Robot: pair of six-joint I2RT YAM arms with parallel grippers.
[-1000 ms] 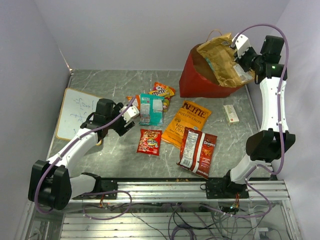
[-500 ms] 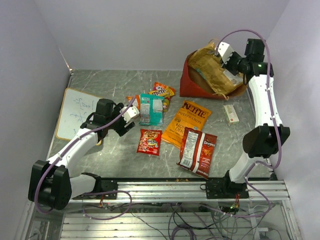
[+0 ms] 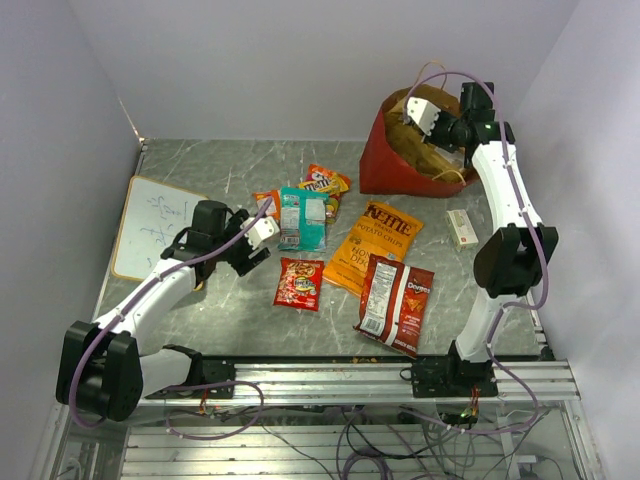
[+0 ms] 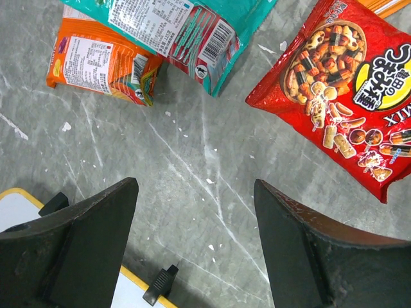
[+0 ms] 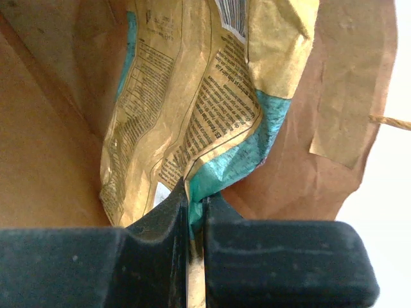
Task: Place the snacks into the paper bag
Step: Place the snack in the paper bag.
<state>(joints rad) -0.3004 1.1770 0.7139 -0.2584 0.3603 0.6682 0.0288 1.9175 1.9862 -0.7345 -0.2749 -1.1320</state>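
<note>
Well, your right gripper (image 5: 196,205) pinches the crinkly tan bag (image 5: 192,96) deep inside the paper bag (image 3: 385,160), against its creased kraft walls. Your left gripper (image 4: 196,192) gapes wide, well apart from that bag.

Soft, even overhead light; faint shadows on the table (image 3: 240,310). Mild sheen on the red packet (image 4: 347,83) and tan bag (image 5: 192,96). Right claw (image 5: 196,218) dark and blurred; right edge blown white.

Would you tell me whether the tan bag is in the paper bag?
Inside: the paper bag surrounds the tan bag, pinched by the right gripper.
</note>
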